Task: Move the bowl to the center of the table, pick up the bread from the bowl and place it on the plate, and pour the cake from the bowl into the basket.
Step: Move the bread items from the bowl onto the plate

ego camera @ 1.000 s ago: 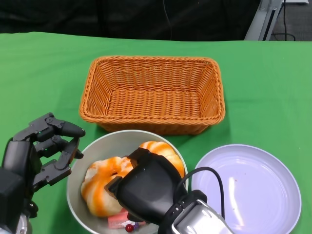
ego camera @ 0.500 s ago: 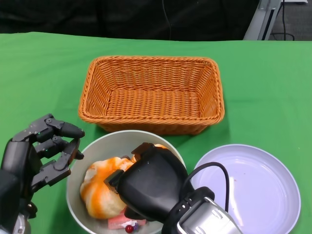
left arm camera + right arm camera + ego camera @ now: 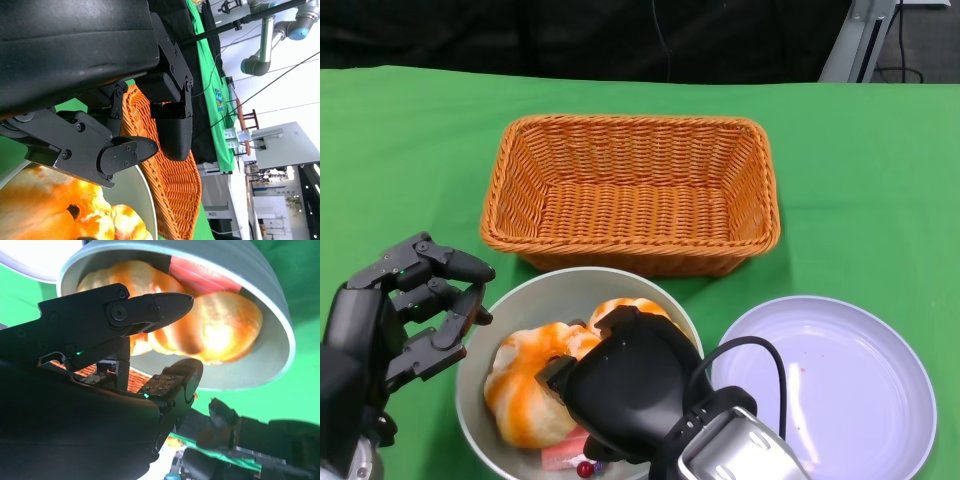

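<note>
The grey bowl (image 3: 485, 375) sits at about six o'clock of the wicker basket (image 3: 631, 193), so the centring looks done, but the orange-glazed bread (image 3: 530, 385) and the pink cake (image 3: 563, 455) are still inside it. The purple plate (image 3: 825, 385), at three o'clock of the bowl, and the basket both hold nothing. The right hand (image 3: 630, 390) reaches into the bowl with fingers apart around the bread, not yet clamped as far as I can judge, while the left hand (image 3: 415, 305) hangs curled and empty just beside the bowl's nine o'clock rim.

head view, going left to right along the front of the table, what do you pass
left hand → bowl holding the bread → right hand over the bowl → plate
</note>
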Tool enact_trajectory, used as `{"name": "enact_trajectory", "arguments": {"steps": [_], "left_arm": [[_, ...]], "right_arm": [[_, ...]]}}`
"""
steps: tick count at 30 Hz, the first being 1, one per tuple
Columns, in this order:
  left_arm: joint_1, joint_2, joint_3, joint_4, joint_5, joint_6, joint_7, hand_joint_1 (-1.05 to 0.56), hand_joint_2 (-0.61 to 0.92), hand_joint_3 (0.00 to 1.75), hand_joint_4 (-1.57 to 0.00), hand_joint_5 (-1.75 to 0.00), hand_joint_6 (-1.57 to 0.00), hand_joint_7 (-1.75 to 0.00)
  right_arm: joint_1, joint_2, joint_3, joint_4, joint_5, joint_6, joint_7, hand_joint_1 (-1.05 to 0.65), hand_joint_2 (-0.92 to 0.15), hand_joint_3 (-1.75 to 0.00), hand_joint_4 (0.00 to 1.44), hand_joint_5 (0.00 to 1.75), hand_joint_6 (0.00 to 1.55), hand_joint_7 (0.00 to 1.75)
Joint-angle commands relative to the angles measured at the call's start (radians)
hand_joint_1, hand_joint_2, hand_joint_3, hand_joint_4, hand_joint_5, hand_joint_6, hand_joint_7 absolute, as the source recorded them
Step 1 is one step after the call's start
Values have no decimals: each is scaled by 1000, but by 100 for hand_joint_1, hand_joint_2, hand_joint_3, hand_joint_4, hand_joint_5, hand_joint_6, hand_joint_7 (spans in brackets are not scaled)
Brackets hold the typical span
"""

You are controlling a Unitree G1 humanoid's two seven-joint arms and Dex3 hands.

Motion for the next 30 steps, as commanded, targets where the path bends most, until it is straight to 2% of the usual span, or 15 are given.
{"name": "enact_trajectory", "arguments": {"steps": [1, 13, 20, 22, 23, 26, 28, 29, 30], "left_arm": [[9, 18, 5, -13, 22, -5, 19, -19, 62, 70, -69, -140, -78, -109], [2, 15, 8, 6, 22, -19, 12, -21, 63, 63, -65, -140, -76, -111], [13, 6, 5, -14, 47, -16, 40, -18, 66, 60, -70, -140, -79, -110], [15, 0, 5, -19, 34, -10, 37, -15, 67, 61, -72, -140, -79, -109], [16, -1, 5, -20, 27, -9, 34, -12, 68, 62, -73, -140, -79, -108], [20, -4, 3, -30, 25, -2, 35, -10, 69, 63, -73, -140, -79, -107], [24, -6, 0, -42, 30, 6, 40, -9, 69, 64, -73, -140, -78, -106], [27, -8, -1, -48, 28, 11, 40, -9, 69, 64, -73, -140, -78, -106], [28, -10, -1, -52, 25, 13, 39, -8, 69, 65, -73, -140, -78, -106]], "right_arm": [[-14, 10, -11, 36, 2, 6, -15, -67, -92, -12, 43, 102, 44, 0], [-35, 31, -8, 80, -6, 26, -20, -66, -92, -10, 39, 108, 44, 1], [-40, 22, 4, 108, -14, 19, -34, -62, -92, -8, 41, 110, 39, 1], [-47, 15, 10, 117, -24, 13, -22, -59, -92, -5, 43, 107, 43, 2], [-50, 13, 12, 120, -28, 11, -16, -56, -92, -4, 48, 94, 51, 3], [-56, 13, 21, 139, -48, 11, -15, -55, -92, -4, 54, 79, 58, 3], [-60, 14, 29, 159, -66, 14, -21, -59, -92, -7, 64, 54, 62, 2], [-63, 14, 32, 174, -71, 14, -31, -60, -92, -7, 67, 49, 65, 2], [-65, 13, 34, 187, -73, 12, -40, -59, -92, -5, 67, 53, 68, 2]]}}
